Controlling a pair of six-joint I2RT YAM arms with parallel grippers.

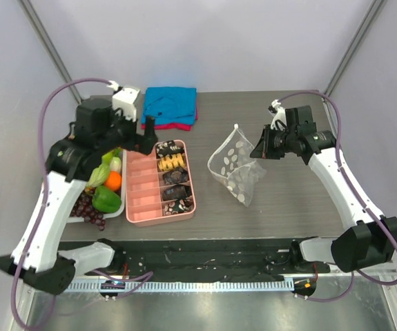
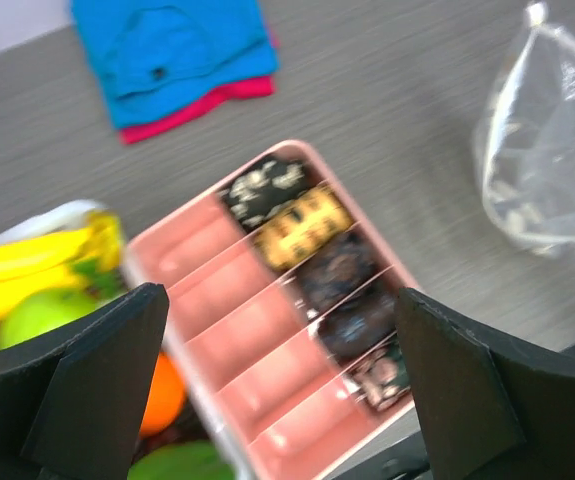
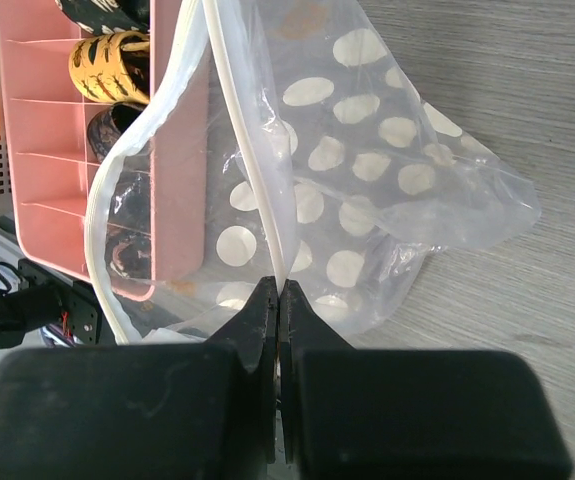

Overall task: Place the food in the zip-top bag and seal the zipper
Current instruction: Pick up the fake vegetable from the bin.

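Note:
The clear zip-top bag (image 1: 234, 169) with white polka dots hangs open at the table's middle, lifted by its mouth edge. My right gripper (image 3: 278, 290) is shut on the white zipper strip (image 3: 257, 160) at one side of the mouth; the other strip (image 3: 117, 190) bows away, so the mouth gapes. The bag (image 2: 547, 150) also shows in the left wrist view. My left gripper (image 2: 282, 370) is open and empty, above the pink divided box (image 1: 160, 183), whose right column holds hair claw clips.
A white tray (image 1: 119, 209) left of the pink box holds bananas, an orange (image 1: 113, 181), a green pepper (image 1: 105, 199) and grapes. A folded blue and red cloth (image 1: 170, 107) lies at the back. The right arm (image 1: 336, 179) reaches in from the right.

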